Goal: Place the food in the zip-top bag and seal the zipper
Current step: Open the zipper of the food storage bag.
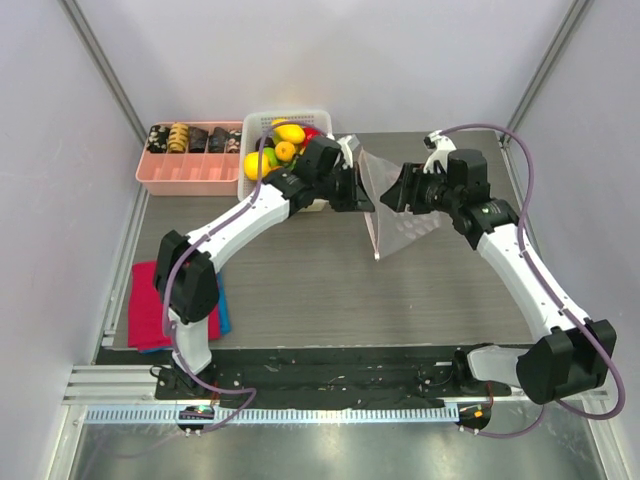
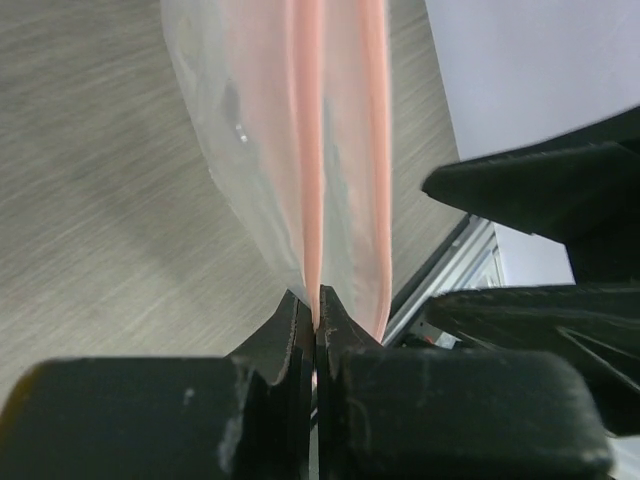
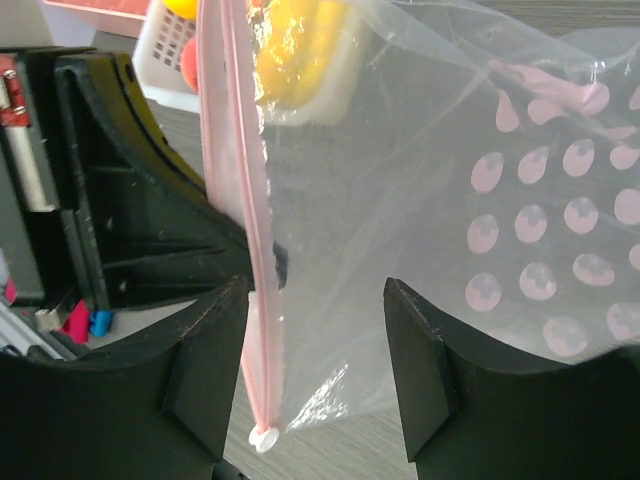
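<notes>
The clear polka-dot zip-top bag (image 1: 402, 236) hangs upright between my two grippers above the table and looks empty. My left gripper (image 1: 364, 192) is shut on its pink zipper (image 2: 305, 150) strip, pinching the mouth edge (image 2: 316, 305). My right gripper (image 1: 392, 198) is open, with its jaws in front of the bag (image 3: 450, 200); the zipper (image 3: 240, 200) runs close to its left finger (image 3: 205, 370). The right gripper's midpoint (image 3: 315, 300) lies over the bag's film. The food (image 1: 283, 141), yellow, orange, green and red toy fruits, lies in the white basket behind my left gripper.
The white slatted basket (image 1: 250, 125) stands at the back, next to a pink divided tray (image 1: 190, 172) of dark snack pieces. A red and blue cloth (image 1: 148, 305) lies at the near left. The basket (image 3: 165, 45) also shows behind the bag in the right wrist view.
</notes>
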Tool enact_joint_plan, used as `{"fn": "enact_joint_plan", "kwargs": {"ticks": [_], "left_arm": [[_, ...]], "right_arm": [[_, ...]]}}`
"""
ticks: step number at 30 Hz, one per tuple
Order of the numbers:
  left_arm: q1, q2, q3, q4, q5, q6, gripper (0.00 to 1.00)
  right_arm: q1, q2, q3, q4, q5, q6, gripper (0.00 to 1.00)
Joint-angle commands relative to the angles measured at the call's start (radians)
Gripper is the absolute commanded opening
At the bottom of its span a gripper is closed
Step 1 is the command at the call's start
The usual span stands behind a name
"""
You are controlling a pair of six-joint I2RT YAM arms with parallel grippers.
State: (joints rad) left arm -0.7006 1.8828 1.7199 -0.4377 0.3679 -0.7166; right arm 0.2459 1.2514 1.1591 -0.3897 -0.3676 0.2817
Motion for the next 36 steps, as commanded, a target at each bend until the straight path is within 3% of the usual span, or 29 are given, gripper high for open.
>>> {"fn": "enact_joint_plan", "kwargs": {"ticks": [1,6,14,23,29,31,32,36], "left_arm": [[-0.028,-0.007,0.009,0.068,0.055,-0.011,0.00],[-0.036,0.028,0.053,0.063,0.057,-0.033,0.00],[-0.034,0.067,0.066,0.091,0.075,-0.061,0.00],[-0.040,0.070,0.066,0.139,0.126,-0.093,0.00],[-0.027,0.047,0.024,0.125,0.120,-0.078,0.00],[-0.005,0.036,0.007,0.103,0.124,-0.072,0.00],[0.007,0.026,0.000,0.088,0.121,-0.051,0.00],[0.126,0.018,-0.020,-0.033,0.066,0.038,0.00]], "right_arm": [[0.018,-0.001,0.036,-0.024,0.053,-0.062,0.61],[0.029,0.017,0.042,-0.024,0.128,-0.065,0.60],[0.038,0.022,0.083,-0.115,0.059,-0.096,0.62],[0.078,0.066,0.070,-0.123,0.254,-0.153,0.56],[0.082,0.056,0.106,-0.164,0.363,-0.174,0.29],[0.079,0.051,0.137,-0.224,0.363,-0.185,0.06],[0.078,0.042,0.145,-0.244,0.404,-0.200,0.01],[0.026,-0.007,0.171,-0.381,0.381,-0.214,0.01]]}}
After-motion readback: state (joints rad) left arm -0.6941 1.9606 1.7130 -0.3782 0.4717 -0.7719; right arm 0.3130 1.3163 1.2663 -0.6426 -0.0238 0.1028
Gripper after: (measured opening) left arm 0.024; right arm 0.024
